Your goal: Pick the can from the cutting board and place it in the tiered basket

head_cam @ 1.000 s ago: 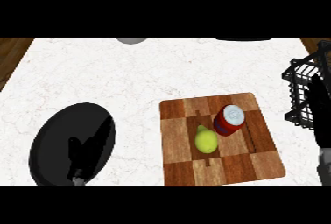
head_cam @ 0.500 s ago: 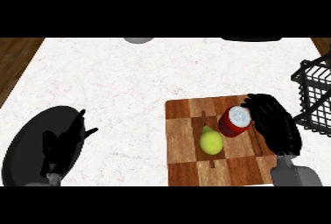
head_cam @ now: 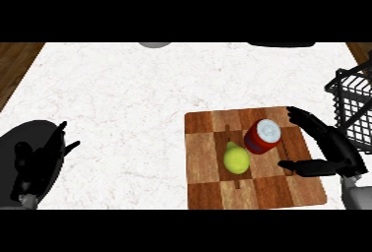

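A red can (head_cam: 262,137) with a pale lid stands on the wooden cutting board (head_cam: 218,187), right of its middle. A yellow-green pear (head_cam: 236,158) lies just left of the can. My right hand (head_cam: 328,150) is open beside the can's right side, fingers stretched toward the far edge and thumb pointing left below the can; a small gap separates them. The black wire tiered basket (head_cam: 352,109) stands at the right edge, behind that hand. My left hand (head_cam: 38,158) rests open at the lower left, over a black plate.
A black plate (head_cam: 18,147) lies at the counter's left edge under my left hand. A grey round object (head_cam: 153,44) and a dark one (head_cam: 283,44) sit at the far edge. Dark wood floor shows past the counter's left side.
My right hand has come in beside the can and spread open, thumb now under the can's side. The view has barely shifted, and the board sits in about the same place.
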{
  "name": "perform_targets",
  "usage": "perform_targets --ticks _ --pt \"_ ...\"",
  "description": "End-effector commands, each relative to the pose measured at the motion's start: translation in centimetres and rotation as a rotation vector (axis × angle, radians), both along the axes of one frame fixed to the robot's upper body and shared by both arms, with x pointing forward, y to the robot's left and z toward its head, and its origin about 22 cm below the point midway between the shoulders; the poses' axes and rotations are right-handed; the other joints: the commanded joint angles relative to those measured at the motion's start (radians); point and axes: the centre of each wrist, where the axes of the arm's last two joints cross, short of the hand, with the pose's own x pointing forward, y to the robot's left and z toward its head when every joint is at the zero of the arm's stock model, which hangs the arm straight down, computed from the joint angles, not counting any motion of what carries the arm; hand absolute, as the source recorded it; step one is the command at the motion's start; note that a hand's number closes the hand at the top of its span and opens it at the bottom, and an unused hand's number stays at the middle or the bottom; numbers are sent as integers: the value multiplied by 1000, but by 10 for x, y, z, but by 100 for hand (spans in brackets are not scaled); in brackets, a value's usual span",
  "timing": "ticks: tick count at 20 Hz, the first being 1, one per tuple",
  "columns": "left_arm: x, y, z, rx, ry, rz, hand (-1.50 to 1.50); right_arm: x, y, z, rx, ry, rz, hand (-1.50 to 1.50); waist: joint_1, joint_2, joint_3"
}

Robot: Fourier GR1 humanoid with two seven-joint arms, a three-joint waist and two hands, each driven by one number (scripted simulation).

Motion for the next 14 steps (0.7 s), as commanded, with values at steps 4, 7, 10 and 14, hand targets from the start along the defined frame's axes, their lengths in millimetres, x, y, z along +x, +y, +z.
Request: perform_targets --ticks 4,7,10,14 --pt "-9 11 -1 3 18 18 0 32 -21 45 -255 174 300 -150 -8 0 0" --pt "-11 39 13 13 -7 16 0 55 -2 71 -260 186 373 -150 -15 -2 -1" --pt "-12 24 9 -2 19 31 0 72 21 98 -272 178 396 -150 -23 -3 0" --pt "-2 18 10 9 9 42 0 86 39 101 -288 271 400 -150 -25 -2 0"
